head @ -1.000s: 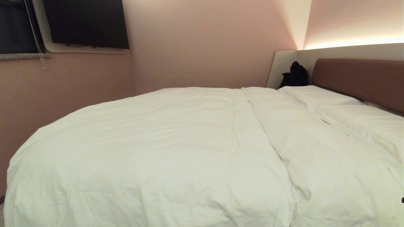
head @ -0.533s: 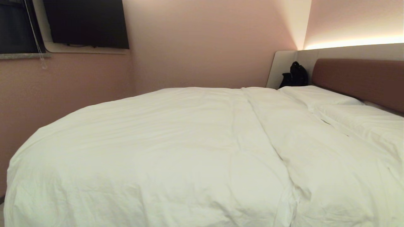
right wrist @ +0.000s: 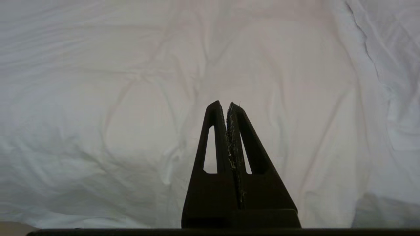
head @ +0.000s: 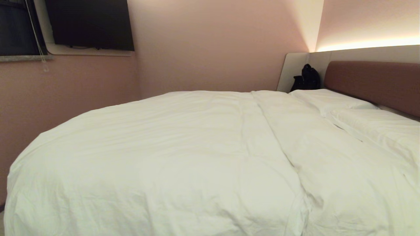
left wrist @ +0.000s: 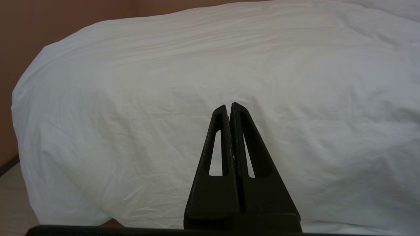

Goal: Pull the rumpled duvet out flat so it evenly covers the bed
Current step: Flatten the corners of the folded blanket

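Duvet [head: 183, 157] hides the bed's mattress; left claw [left wrist: 229, 105] and right claw [right wrist: 223, 104] both closed, empty.

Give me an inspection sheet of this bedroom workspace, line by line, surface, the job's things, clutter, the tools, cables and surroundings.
Surface: bed, brown headboard showing; mattress hidden under bedding.
Job's things: duvet spread across the bed, puffy, with soft wrinkles and one long crease running from the near edge to the far edge; it hangs over the near side.
Clutter: two white pillows at the headboard; black bag in the corner beside it.
Tools: left tool shut, empty, facing the duvet's near side; right tool shut, empty, facing the duvet's wrinkled cloth. Neither shows in the head view.
Cables: thin blind cord hanging by the window.
Surroundings: pink walls, dark wall screen, light strip above the headboard.
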